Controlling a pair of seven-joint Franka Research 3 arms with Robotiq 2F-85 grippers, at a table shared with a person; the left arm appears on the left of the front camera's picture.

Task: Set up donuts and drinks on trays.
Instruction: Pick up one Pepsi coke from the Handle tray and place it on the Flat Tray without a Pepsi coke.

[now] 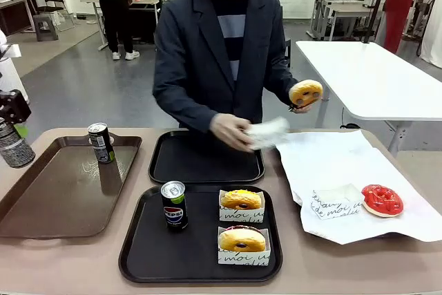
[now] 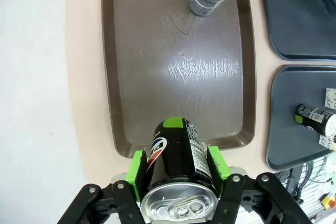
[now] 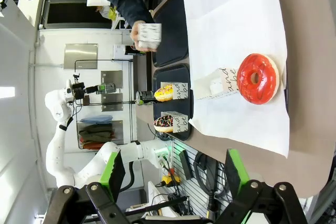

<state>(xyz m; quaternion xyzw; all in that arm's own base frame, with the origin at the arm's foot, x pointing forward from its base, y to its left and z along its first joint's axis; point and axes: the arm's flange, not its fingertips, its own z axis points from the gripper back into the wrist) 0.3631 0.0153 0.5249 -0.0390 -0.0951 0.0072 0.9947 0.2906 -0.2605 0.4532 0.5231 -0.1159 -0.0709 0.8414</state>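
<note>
black can (image 2: 176, 161) clamped in my left jaws, right jaws open; i'd carry it upright, lowering onto the far black tray (image 1: 207, 160).

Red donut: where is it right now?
Front view, robot's right side of the table: the red donut lies on the white paper, right beside a printed paper sleeve.

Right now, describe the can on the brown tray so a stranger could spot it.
Find the long brown tray on the robot's left. Near its far right corner stands a slim black can with grey marks. It stands alone; a second can shares a black tray with donuts, and a third can sits in the left end effector.
</note>
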